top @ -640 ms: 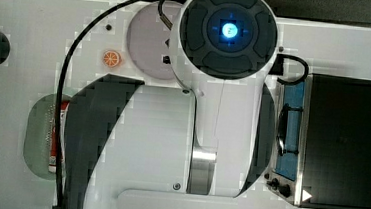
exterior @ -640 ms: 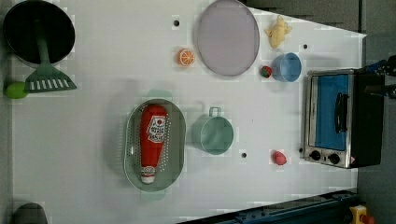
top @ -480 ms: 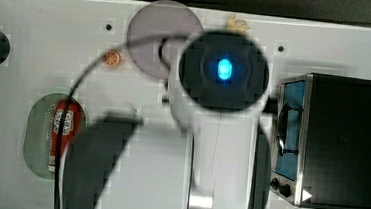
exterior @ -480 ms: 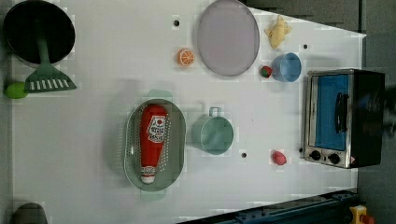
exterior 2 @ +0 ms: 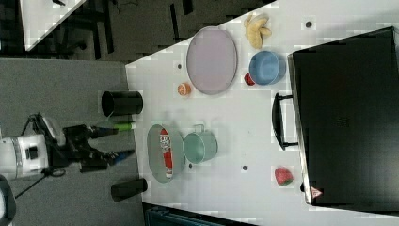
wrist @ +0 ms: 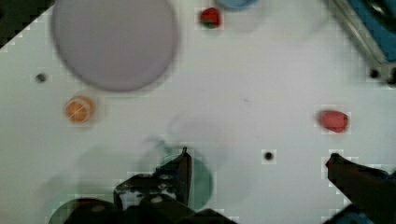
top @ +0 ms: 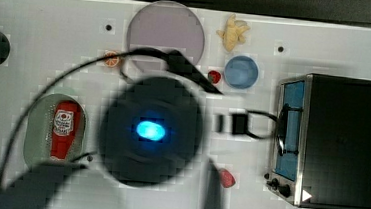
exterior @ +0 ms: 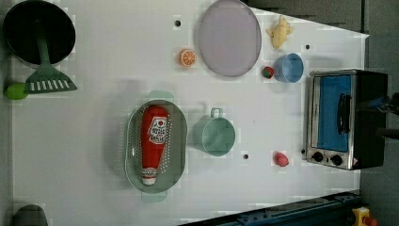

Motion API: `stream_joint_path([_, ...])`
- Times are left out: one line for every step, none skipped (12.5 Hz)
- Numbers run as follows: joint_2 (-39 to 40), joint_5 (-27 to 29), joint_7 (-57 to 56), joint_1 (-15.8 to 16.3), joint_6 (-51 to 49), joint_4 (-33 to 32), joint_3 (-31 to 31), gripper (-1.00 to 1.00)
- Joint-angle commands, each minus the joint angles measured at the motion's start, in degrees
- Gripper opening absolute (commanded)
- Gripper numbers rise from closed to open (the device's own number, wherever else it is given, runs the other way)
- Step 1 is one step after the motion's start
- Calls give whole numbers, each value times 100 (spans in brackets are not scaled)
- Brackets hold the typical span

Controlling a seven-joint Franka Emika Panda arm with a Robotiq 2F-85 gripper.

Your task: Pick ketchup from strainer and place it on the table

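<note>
Ketchup (exterior: 154, 142): lies lengthwise inside the strainer (exterior: 178, 141) on the table (exterior: 94, 117), untouched. Gripper (wrist: 257, 161): fingers (wrist: 183, 170) spread wide, holding nothing, off to one side of the bottle.

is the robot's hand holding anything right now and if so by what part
Nothing. The hand is open and empty; the ketchup lies in the strainer.
</note>
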Motion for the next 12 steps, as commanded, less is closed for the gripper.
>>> stream_joint_path([481, 2, 138, 258, 156, -134, 910, 100])
stream_joint_path([605, 1, 147, 264, 352, -135, 1195, 100])
stream_joint_path([738, -3, 150, 268, 560, -136, 1465, 100])
stream_joint_path([888, -3, 165, 271, 778, -137, 1720, 100])
stream_joint_path([1059, -3, 166, 278, 971, -140, 1963, 100])
stream_joint_path([1243, -3, 166, 289, 1128, -144, 2199, 100])
stream_joint_path([1445, -4, 166, 307, 1286, -153, 2422, 100])
stream_joint_path([1651, -11, 167, 322, 1458, -174, 2621, 100])
stream_joint_path([1853, -19, 182, 334, 1667, -228, 2790, 100])
stream_joint_path([2041, -28, 219, 345, 1943, -306, 2917, 100])
stream_joint_path([2213, -78, 287, 364, 2292, -411, 2997, 100])
stream_joint_path([2369, -180, 341, 396, 2672, -547, 3029, 100])
